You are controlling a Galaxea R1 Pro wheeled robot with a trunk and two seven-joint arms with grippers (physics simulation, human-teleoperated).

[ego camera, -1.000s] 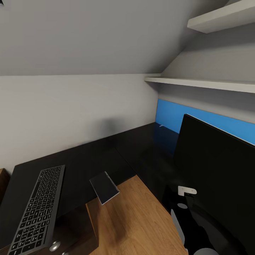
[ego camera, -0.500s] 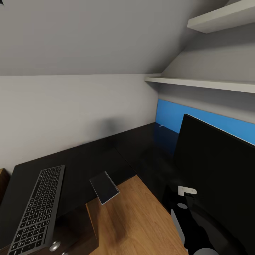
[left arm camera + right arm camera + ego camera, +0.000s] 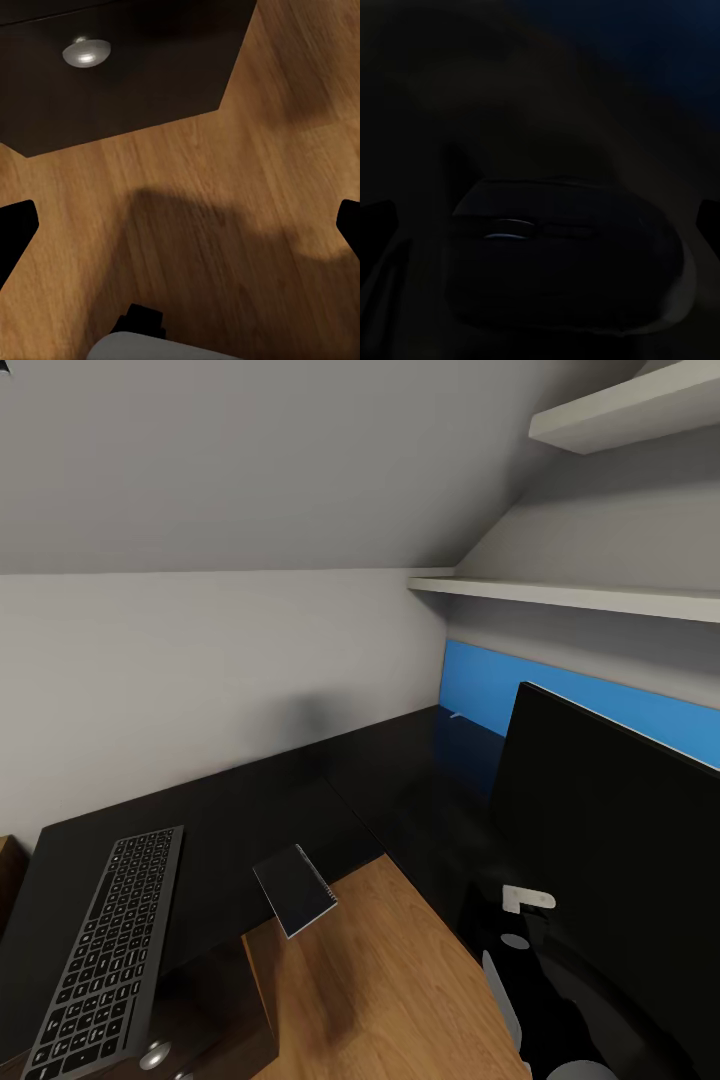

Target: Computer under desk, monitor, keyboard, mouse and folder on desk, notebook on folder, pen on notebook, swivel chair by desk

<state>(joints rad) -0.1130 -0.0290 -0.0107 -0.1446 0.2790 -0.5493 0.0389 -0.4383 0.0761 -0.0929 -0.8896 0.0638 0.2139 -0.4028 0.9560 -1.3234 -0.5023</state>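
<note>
The black keyboard (image 3: 105, 950) lies on the left wing of the black desk (image 3: 260, 800). A small grey notebook (image 3: 295, 890) rests at the desk's inner edge, one corner over the floor. The wide black monitor (image 3: 610, 810) stands on the right, in front of the blue back panel (image 3: 480, 685). A short light stick, likely the pen (image 3: 456, 715), lies at the panel's foot. In the right wrist view a dark mouse (image 3: 562, 255) sits on the desk right under my open right gripper (image 3: 540, 217). My left gripper (image 3: 180, 225) hangs open over the wood floor.
The dark drawer unit (image 3: 135, 82) with a round silver knob (image 3: 86, 52) stands under the keyboard end of the desk. Two white shelves (image 3: 560, 595) hang above the monitor under a sloping ceiling. Wood floor (image 3: 380, 980) fills the desk's inner corner.
</note>
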